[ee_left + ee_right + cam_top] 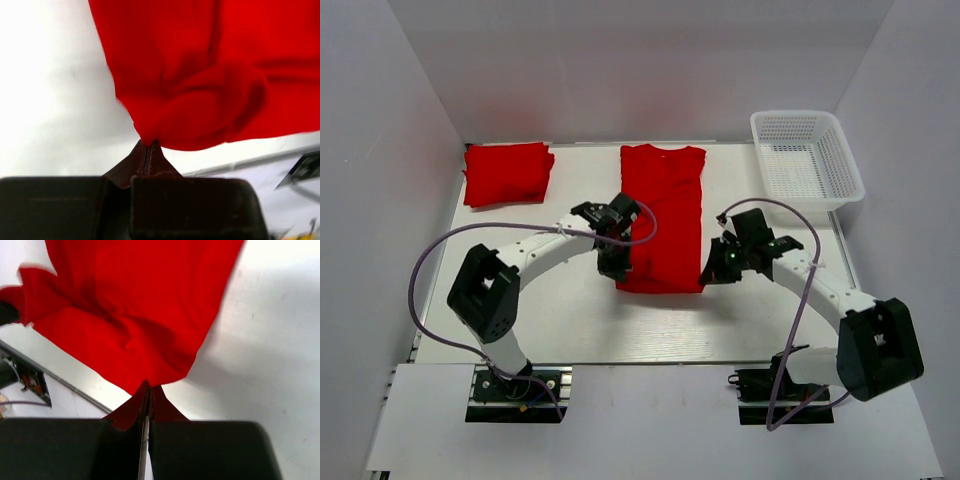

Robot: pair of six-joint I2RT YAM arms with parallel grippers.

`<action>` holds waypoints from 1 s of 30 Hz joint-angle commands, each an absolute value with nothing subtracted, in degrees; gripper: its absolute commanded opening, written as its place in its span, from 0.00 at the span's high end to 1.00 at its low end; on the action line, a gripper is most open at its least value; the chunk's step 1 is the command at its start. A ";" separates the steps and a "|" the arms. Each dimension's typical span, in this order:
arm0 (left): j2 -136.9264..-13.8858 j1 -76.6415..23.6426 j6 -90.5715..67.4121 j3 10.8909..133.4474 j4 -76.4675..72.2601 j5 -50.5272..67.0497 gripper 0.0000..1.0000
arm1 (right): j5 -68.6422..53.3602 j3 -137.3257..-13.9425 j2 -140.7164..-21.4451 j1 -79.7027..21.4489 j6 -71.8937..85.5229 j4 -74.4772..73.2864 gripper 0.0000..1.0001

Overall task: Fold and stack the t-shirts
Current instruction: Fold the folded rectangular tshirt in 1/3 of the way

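Observation:
A red t-shirt [662, 215] lies as a long narrow strip down the middle of the table, collar end far from me. My left gripper [617, 268] is shut on its near left corner, and the wrist view shows the cloth [200, 85] pinched at the fingertips [148, 145] and lifted into a bunch. My right gripper [708, 272] is shut on the near right corner, the cloth [135, 315] hanging from its closed tips [150, 386]. A second red t-shirt [507, 173], folded into a square, rests at the far left of the table.
A white mesh basket [807, 158] stands at the far right corner of the white table [570, 320]. Purple cables loop from both arms. White walls enclose the table on three sides.

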State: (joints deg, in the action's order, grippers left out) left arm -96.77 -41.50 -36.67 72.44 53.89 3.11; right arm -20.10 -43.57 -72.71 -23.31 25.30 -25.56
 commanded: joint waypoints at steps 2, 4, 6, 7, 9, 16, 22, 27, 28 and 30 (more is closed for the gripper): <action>-97.64 -37.45 -34.28 81.54 51.86 -0.88 1.00 | -16.79 -49.56 -76.28 -22.85 23.29 -24.17 1.00; -100.19 -36.22 -32.97 83.40 50.63 -0.36 1.00 | -15.92 -52.98 -79.36 -22.77 22.77 -24.26 1.00; -102.56 -34.38 -32.09 87.09 51.50 -0.35 1.00 | -15.56 -55.62 -81.81 -22.50 22.50 -24.34 1.00; -105.00 -33.76 -31.21 89.71 52.63 -0.35 1.00 | -15.30 -57.20 -83.48 -22.33 22.24 -24.26 1.00; -107.04 -32.09 -30.51 91.92 53.17 -0.87 1.00 | -15.47 -59.67 -86.38 -21.98 21.63 -24.35 1.00; -113.99 -28.40 -27.69 102.29 52.65 -0.88 1.00 | -14.15 -67.14 -92.62 -20.31 21.36 -23.99 1.00; -116.72 -26.02 -25.84 105.20 52.65 1.66 1.00 | -14.94 -73.91 -97.56 -18.72 20.39 -25.48 1.00; -118.91 -25.49 -25.31 105.82 50.90 3.60 1.00 | -15.64 -77.78 -102.13 -17.58 19.69 -26.02 1.00; -119.44 -25.49 -25.31 105.82 50.37 3.60 1.00 | -15.56 -78.13 -102.48 -17.58 19.60 -25.93 1.00; -119.97 -24.96 -25.31 106.35 49.49 3.60 1.00 | -15.29 -79.19 -103.80 -17.32 20.04 -25.23 1.00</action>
State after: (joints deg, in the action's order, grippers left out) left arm -119.55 -25.76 -26.35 104.40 51.27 3.18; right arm -15.55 -76.03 -102.98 -18.06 21.02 -24.86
